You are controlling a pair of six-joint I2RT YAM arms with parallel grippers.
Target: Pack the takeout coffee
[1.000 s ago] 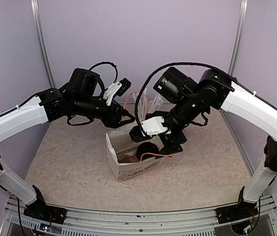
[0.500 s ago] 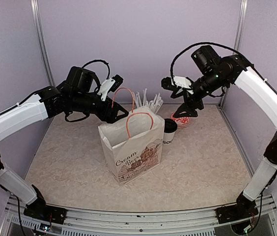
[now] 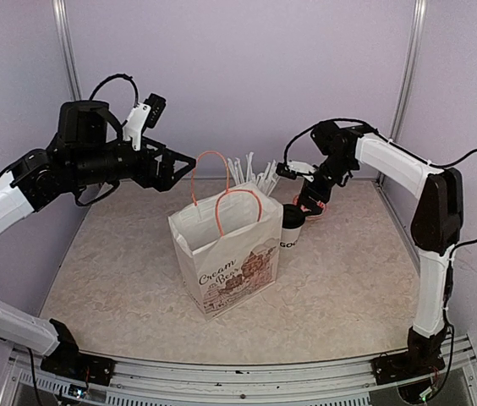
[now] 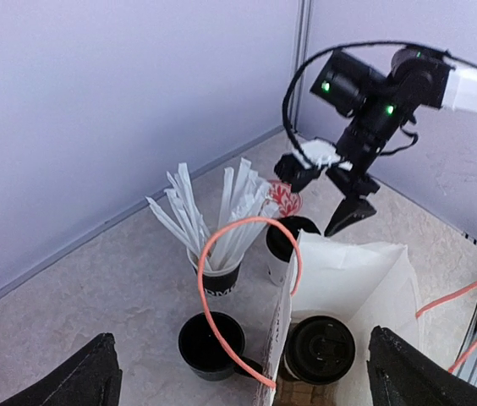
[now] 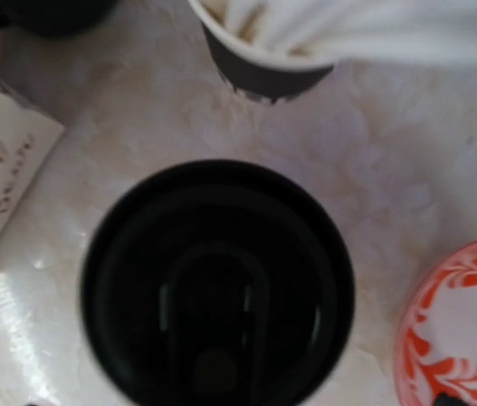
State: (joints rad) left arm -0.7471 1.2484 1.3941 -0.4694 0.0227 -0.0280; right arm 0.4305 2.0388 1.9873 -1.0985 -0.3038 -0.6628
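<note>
One white paper cup with a black lid [image 4: 319,348] stands inside the open paper bag [image 3: 226,254]. The second lidded cup [image 3: 291,228] with "GOOD" lettering stands on the table against the bag's right side. Its lid [image 5: 217,283] fills the right wrist view. My right gripper [image 3: 308,207] hovers just above this cup, jaws apart and empty, as the left wrist view shows [image 4: 323,190]. My left gripper [image 3: 179,172] is wide open and empty, raised above and left of the bag, its fingertips [image 4: 78,381] at the bottom corners of its view.
A black cup of white straws [image 3: 251,178] and a squat black mug [image 4: 211,342] stand behind the bag. A red-and-white patterned round thing [image 5: 463,330] lies right of the cup. The bag's orange handles [image 3: 222,203] stand upright. Walls enclose the back and sides.
The right gripper came up out of the bag, swung back and right, then came down over the cup beside the bag. The bag now stands upright. The left arm drew back left and up.
</note>
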